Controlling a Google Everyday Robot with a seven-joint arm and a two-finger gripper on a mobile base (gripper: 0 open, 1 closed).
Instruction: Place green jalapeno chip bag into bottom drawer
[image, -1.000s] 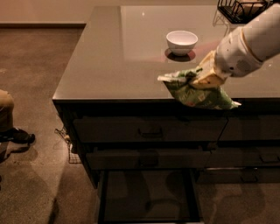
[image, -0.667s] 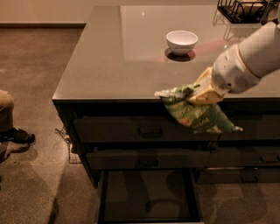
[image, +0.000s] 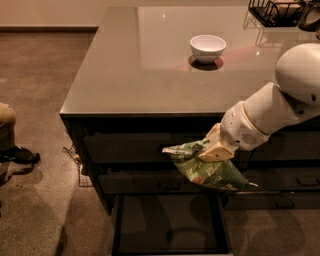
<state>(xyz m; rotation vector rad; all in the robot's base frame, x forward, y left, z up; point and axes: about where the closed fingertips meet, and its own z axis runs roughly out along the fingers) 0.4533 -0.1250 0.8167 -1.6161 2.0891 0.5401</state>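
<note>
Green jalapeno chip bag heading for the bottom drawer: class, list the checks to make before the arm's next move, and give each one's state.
1. Grip: ok. The gripper is shut on the upper part of the green jalapeno chip bag, which hangs below it.
2. Bottom drawer open: ok, it is pulled out.
3. Drawer inside free: ok, it is dark but looks empty.
4. Bag over the opening: not ok. It hangs in front of the upper two drawers, and its right end reaches past the opening's right side.
5. Upper two drawers shut: ok, neither juts into the path down.
</note>
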